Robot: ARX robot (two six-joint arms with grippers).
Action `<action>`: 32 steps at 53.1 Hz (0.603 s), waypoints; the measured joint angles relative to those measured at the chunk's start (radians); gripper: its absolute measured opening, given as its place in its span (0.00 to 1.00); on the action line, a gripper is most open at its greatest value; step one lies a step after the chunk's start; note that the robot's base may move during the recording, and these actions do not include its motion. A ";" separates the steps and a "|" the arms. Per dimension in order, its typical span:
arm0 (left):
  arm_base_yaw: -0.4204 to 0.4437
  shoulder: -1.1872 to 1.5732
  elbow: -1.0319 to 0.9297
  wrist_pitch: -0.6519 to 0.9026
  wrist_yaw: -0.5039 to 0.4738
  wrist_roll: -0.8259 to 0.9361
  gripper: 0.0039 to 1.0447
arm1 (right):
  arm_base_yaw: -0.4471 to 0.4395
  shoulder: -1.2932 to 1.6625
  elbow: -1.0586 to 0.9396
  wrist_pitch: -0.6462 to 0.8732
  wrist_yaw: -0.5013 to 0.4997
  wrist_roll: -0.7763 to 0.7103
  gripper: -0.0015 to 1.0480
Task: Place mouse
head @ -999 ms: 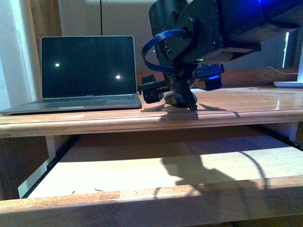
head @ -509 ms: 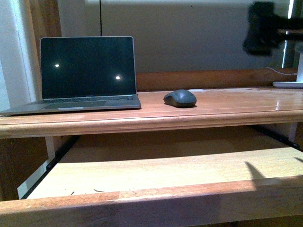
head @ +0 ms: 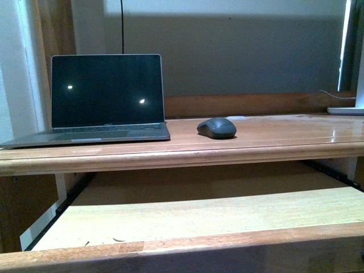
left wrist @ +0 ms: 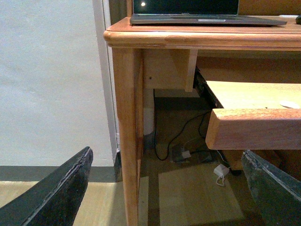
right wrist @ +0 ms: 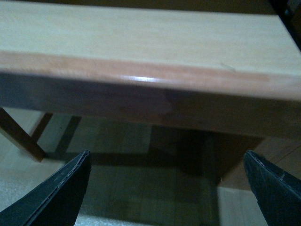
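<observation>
The dark grey mouse (head: 216, 127) lies alone on the wooden desk top (head: 273, 133), just right of the open laptop (head: 106, 94). No arm shows in the front view. My left gripper (left wrist: 164, 181) is open and empty, low beside the desk's left leg (left wrist: 127, 136), facing the floor under the desk. My right gripper (right wrist: 164, 183) is open and empty, below the front edge of the pulled-out keyboard shelf (right wrist: 141, 75). The mouse is out of view in the right wrist view.
The keyboard shelf (head: 199, 216) is pulled out under the desk top. A white flat object (head: 344, 111) sits at the far right of the desk. Cables and a white adapter (left wrist: 220, 170) lie on the floor under the desk.
Earlier my right gripper stood over the mouse on the desk. It then lifted away up and to the right and is now out of the front view. The mouse stays on the desk.
</observation>
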 joint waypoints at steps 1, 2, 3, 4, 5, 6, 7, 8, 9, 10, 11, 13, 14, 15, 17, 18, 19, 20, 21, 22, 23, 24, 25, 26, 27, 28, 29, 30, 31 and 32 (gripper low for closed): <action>0.000 0.000 0.000 0.000 0.000 0.000 0.93 | 0.002 0.013 -0.006 0.018 0.008 -0.002 0.93; 0.000 0.000 0.000 0.000 0.000 0.000 0.93 | 0.006 0.028 -0.009 0.034 0.014 -0.002 0.93; 0.000 0.000 0.000 0.000 0.000 0.000 0.93 | 0.008 0.035 -0.009 0.042 0.019 -0.003 0.93; 0.000 0.000 0.000 0.000 0.000 0.000 0.93 | 0.012 0.050 -0.009 0.057 0.026 -0.003 0.93; 0.000 0.000 0.000 0.000 0.000 0.000 0.93 | 0.014 0.058 -0.008 0.065 0.030 -0.003 0.93; 0.000 0.000 0.000 0.000 0.000 0.000 0.93 | 0.020 0.072 -0.008 0.080 0.035 -0.002 0.93; 0.000 0.000 0.000 0.000 0.000 0.000 0.93 | 0.023 0.079 -0.007 0.087 0.037 -0.003 0.93; 0.000 0.000 0.000 0.000 0.000 0.000 0.93 | 0.028 0.094 -0.005 0.101 0.043 -0.002 0.93; 0.000 0.000 0.000 0.000 0.000 0.000 0.93 | 0.037 0.119 0.001 0.119 0.053 -0.002 0.93; 0.000 0.000 0.000 0.000 0.000 0.000 0.93 | 0.044 0.137 0.008 0.131 0.058 -0.002 0.93; 0.000 0.000 0.000 0.000 0.000 0.000 0.93 | 0.050 0.155 0.016 0.142 0.064 -0.003 0.93; 0.000 0.000 0.000 0.000 0.000 0.000 0.93 | 0.061 0.201 0.045 0.163 0.082 -0.002 0.93; 0.000 0.000 0.000 0.000 0.000 0.000 0.93 | 0.067 0.220 0.058 0.172 0.091 -0.002 0.93; 0.000 0.000 0.000 0.000 0.000 0.000 0.93 | 0.072 0.240 0.074 0.180 0.100 -0.002 0.93; 0.000 0.000 0.000 0.000 0.000 0.000 0.93 | 0.082 0.269 0.096 0.188 0.124 0.005 0.93; 0.000 0.000 0.000 0.000 0.000 0.000 0.93 | 0.087 0.287 0.109 0.194 0.132 0.004 0.93; 0.000 0.000 0.000 0.000 0.000 0.000 0.93 | 0.089 0.297 0.116 0.196 0.138 0.006 0.93; 0.000 0.000 0.000 0.000 0.000 0.000 0.93 | 0.097 0.316 0.131 0.199 0.148 0.006 0.93; 0.000 0.000 0.000 0.000 0.000 0.000 0.93 | 0.100 0.326 0.138 0.201 0.153 0.006 0.93; 0.000 0.000 0.000 0.000 0.000 0.000 0.93 | 0.107 0.346 0.156 0.205 0.160 0.006 0.93; 0.000 0.000 0.000 0.000 0.000 0.000 0.93 | 0.111 0.356 0.166 0.207 0.164 0.006 0.93; 0.000 0.000 0.000 0.000 0.000 0.000 0.93 | 0.114 0.366 0.175 0.208 0.167 0.006 0.93; 0.000 0.000 0.000 0.000 0.000 0.000 0.93 | 0.123 0.386 0.196 0.209 0.173 0.006 0.93; 0.000 0.000 0.000 0.000 0.000 0.000 0.93 | 0.127 0.396 0.206 0.209 0.177 0.007 0.93; 0.000 0.000 0.000 0.000 0.000 0.000 0.93 | 0.135 0.415 0.227 0.208 0.181 0.007 0.93; 0.000 0.000 0.000 0.000 0.000 0.000 0.93 | 0.139 0.420 0.232 0.208 0.182 0.007 0.93; 0.000 0.000 0.000 0.000 0.000 0.000 0.93 | 0.148 0.444 0.259 0.206 0.187 0.006 0.93; 0.000 0.000 0.000 0.000 0.000 0.000 0.93 | 0.153 0.453 0.269 0.206 0.193 0.006 0.93; 0.000 0.000 0.000 0.000 0.000 0.000 0.93 | 0.162 0.472 0.291 0.206 0.201 0.005 0.93; 0.000 0.000 0.000 0.000 0.000 0.000 0.93 | 0.167 0.482 0.302 0.207 0.209 0.004 0.93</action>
